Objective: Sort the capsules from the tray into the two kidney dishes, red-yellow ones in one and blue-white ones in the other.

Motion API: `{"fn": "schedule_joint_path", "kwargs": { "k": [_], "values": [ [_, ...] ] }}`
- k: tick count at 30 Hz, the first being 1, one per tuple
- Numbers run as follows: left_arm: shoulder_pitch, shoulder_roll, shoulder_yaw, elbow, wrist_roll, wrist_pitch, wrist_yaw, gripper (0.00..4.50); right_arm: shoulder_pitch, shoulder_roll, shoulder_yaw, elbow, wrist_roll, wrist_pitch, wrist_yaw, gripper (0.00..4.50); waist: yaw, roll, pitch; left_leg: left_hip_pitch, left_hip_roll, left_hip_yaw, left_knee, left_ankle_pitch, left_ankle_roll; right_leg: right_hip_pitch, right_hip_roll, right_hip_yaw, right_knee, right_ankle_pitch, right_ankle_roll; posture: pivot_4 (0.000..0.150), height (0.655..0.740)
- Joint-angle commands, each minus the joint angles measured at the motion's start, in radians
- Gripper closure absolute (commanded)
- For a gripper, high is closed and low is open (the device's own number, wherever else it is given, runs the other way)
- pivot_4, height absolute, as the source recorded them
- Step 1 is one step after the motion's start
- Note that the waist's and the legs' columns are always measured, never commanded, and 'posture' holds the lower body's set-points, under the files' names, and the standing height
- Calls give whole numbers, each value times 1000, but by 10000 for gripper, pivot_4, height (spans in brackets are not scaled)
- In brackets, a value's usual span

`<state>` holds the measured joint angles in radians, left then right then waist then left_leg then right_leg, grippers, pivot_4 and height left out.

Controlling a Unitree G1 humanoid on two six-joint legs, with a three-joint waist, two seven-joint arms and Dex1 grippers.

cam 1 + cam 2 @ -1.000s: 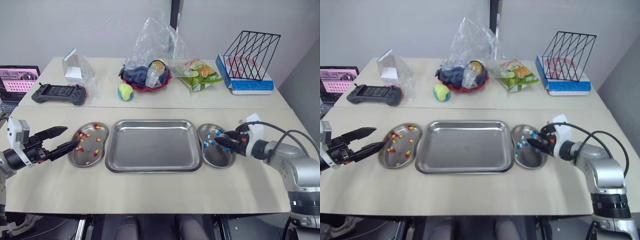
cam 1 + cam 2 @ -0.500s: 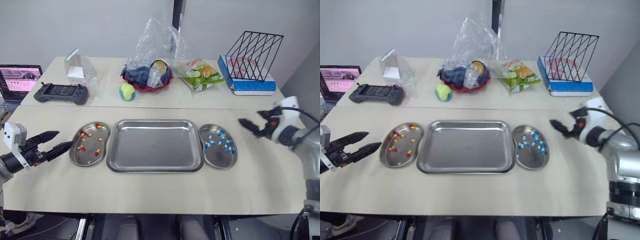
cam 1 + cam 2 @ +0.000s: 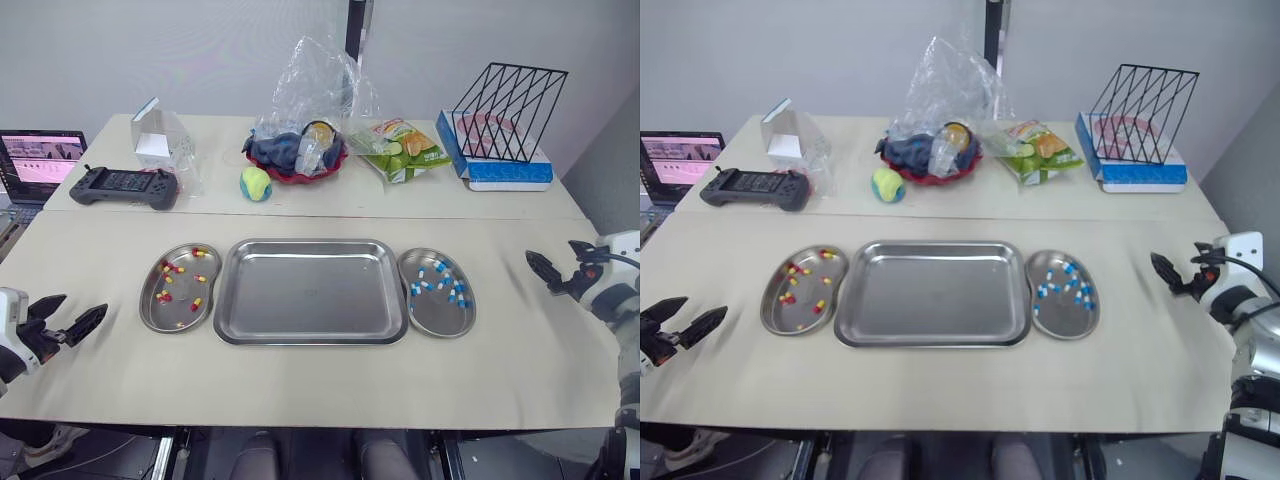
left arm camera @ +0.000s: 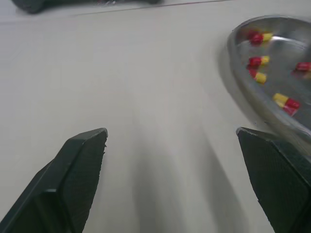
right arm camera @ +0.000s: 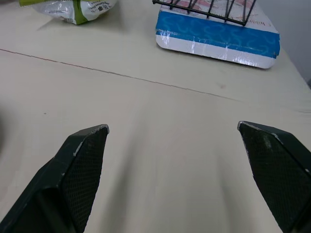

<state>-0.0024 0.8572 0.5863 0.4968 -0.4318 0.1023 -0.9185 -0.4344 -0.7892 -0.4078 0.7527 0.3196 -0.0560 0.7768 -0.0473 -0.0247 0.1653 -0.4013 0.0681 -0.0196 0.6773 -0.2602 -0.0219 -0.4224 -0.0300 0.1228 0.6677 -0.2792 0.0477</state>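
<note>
Both of my arms had drawn back from the dishes since a second ago: my left pincer (image 3: pixel 82 306) had slid away to the lower left of the frame, and my right pincer (image 3: pixel 550 252), which had been over the right-hand dish, had withdrawn to the right edge. Each pincer stood wide open and carried nothing, hanging over bare counter (image 3: pixel 300 385). The tray (image 3: pixel 310 300) lay in the middle of the frame with its long axis running left to right, and I could see no capsule left in it. The red-yellow capsules (image 3: pixel 165 268) lay scattered in the left kidney dish (image 3: pixel 150 318), just beside the tray's left end, and the blue-white capsules (image 3: pixel 441 268) in the right kidney dish (image 3: pixel 440 330), just beside its right end. Both dishes had their long axes running up and down the frame. The left dish lay to the right of my left pincer and nearer to it; the right dish lay to the left of my right pincer. I judged the sorting finished, so no further reach toward the tray seemed called for.
</note>
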Motion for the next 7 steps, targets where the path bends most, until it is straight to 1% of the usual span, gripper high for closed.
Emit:
{"fn": "schedule_joint_path", "kwargs": {
  "k": [1, 7],
  "values": [
    [4, -2, 11, -16, 5, -22, 19, 0, -9, -6, -29, 3, 21, -47, 16, 121, 0, 0, 0, 0, 0, 0, 0, 0, 0, 0, 0, 0, 0, 0, 0, 1500, 7174],
    [7, -21, -3, -69, 15, -13, 48, 0, 9, 0, -32, -40, 55, -27, 54, 121, 1, 0, 0, 1, 0, 0, 0, 0, 0, 1, 0, 0, 0, 0, 0, 1500, 7174]
  ]
}}
